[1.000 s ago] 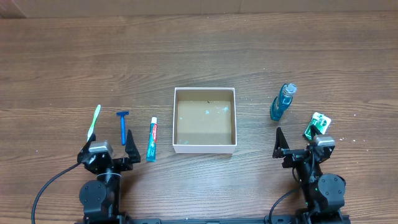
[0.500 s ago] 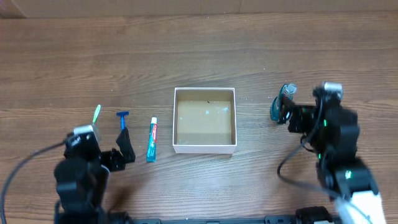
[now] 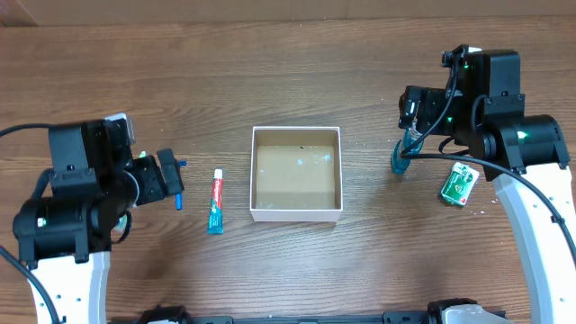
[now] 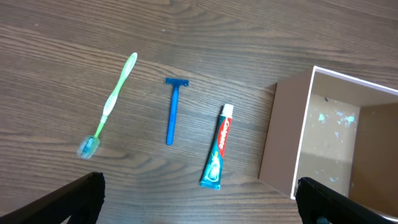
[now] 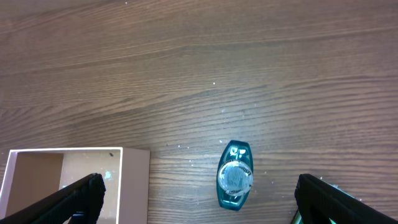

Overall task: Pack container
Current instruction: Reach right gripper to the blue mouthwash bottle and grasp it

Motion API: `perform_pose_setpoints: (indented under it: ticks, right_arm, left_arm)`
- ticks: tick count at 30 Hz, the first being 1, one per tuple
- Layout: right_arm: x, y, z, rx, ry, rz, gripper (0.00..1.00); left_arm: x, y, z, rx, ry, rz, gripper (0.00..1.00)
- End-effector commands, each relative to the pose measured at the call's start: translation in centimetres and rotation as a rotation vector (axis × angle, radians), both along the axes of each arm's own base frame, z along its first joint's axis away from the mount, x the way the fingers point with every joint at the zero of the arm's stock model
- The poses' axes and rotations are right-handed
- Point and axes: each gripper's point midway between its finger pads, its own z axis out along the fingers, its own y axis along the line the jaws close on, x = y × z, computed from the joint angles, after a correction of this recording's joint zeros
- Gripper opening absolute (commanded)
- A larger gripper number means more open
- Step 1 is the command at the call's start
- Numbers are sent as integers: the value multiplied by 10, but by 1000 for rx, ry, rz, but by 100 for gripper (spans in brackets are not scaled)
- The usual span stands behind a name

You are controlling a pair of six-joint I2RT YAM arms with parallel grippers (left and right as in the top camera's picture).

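Wood-grain tabletop (image 3: 288, 72) runs across the whole scene, and both arms are raised over it. The left gripper (image 4: 199, 199) hangs wide open with nothing between its fingers. The right gripper (image 5: 199, 190) is spread just as wide and is just as empty.

The container (image 3: 297, 180) sits at the middle of the table, between the two arms. It is a small, square, shallow box with thin white walls. Its tan cardboard floor shows from wall to wall, marked only by a few pale flecks.

To its right, below the right gripper, a blue bottle (image 5: 235, 175) stands upright with its clear cap facing up. A toothpaste tube (image 3: 214, 202) lies just left of the container, white cap pointing away from the arms. Further left lies a green toothbrush (image 4: 112, 106), and a blue razor (image 4: 172, 109) lies between the toothbrush and the toothpaste tube. A small green packet (image 3: 458, 184) lies flat, right of the bottle.
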Motion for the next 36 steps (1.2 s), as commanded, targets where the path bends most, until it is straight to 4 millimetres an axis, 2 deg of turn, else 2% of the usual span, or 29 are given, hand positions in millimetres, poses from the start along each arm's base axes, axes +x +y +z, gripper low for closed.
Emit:
perform_pose_setpoints:
  ticks: [1, 9, 10, 18, 22, 25, 28, 29, 30, 36]
  right_arm:
    - [4, -3, 6, 7, -3, -54, 100]
    - [6, -3, -69, 11, 268, -123, 100]
    - [7, -3, -83, 9, 316, -136, 100]
    - [12, -3, -132, -8, 452, -154, 100]
    - [15, -9, -141, 0, 470, -186, 100]
    - [18, -22, -141, 10, 465, -222, 99]
    - [16, -33, -141, 15, 472, -249, 91]
    - [15, -36, -141, 16, 477, -257, 86]
    - [14, -37, -142, 15, 480, -256, 83]
    - [13, -35, -142, 11, 487, -246, 82]
  left_arm:
    - [4, -7, 6, -33, -5, -13, 100]
    - [2, -7, 5, -33, 2, -13, 100]
    - [1, -7, 4, -32, 10, -12, 100]
    - [0, -7, 2, -31, 20, -11, 100]
    - [0, -7, 2, -31, 20, -11, 100]
    - [0, -7, 2, -31, 19, -11, 100]
    - [1, -7, 2, -31, 19, -11, 100]
    - [1, -7, 2, -31, 19, -11, 100]
    - [1, -7, 2, -31, 19, -11, 100]
    - [1, -7, 2, -31, 19, -11, 100]
